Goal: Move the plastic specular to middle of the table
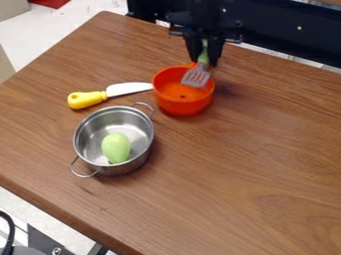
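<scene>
At the top of the camera view, the black gripper (205, 54) hangs over the back edge of an orange bowl. It is shut on the green handle of the plastic spatula (196, 76). The spatula's grey slotted head points down and toward the front left, over the bowl's opening. Whether the head touches the bowl cannot be told. The brown wooden table (246, 164) lies below.
The orange bowl (183, 103) stands directly under the spatula. To its left lies a knife (86, 99) with a yellow handle. A metal pot (148, 152) holding a green toy vegetable (116, 148) stands in front of the knife, toward the left.
</scene>
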`<state>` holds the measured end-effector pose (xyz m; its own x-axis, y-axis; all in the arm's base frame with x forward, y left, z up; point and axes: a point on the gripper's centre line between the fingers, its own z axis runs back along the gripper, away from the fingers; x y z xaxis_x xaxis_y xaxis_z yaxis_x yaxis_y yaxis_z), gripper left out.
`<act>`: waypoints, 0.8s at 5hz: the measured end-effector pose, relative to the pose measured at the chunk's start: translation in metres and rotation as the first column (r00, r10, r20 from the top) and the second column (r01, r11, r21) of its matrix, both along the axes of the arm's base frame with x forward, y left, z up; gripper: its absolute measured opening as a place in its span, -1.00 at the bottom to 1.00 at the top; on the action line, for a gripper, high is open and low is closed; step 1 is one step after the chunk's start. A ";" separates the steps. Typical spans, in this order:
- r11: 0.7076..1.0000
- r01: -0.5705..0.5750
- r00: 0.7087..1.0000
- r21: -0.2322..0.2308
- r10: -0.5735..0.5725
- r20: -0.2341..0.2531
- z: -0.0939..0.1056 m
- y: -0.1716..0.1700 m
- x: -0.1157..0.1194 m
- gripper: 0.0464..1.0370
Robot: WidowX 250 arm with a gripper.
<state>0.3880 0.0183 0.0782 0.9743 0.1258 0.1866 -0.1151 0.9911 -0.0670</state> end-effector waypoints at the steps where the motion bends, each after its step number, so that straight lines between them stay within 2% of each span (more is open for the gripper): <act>1: 0.999 0.046 0.999 0.012 -0.046 0.013 0.011 -0.008 -0.002 -0.47; 2: 0.981 0.192 0.981 0.012 -0.192 -0.023 0.013 -0.021 -0.009 -0.47; 3: 0.907 0.421 0.907 -0.019 -0.421 -0.012 0.022 -0.032 -0.009 -0.47; 4: 0.769 0.639 0.769 -0.010 -0.639 0.010 0.022 -0.042 -0.012 -0.47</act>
<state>0.3763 -0.0233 0.1002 0.8296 -0.5232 0.1950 0.5449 0.8349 -0.0780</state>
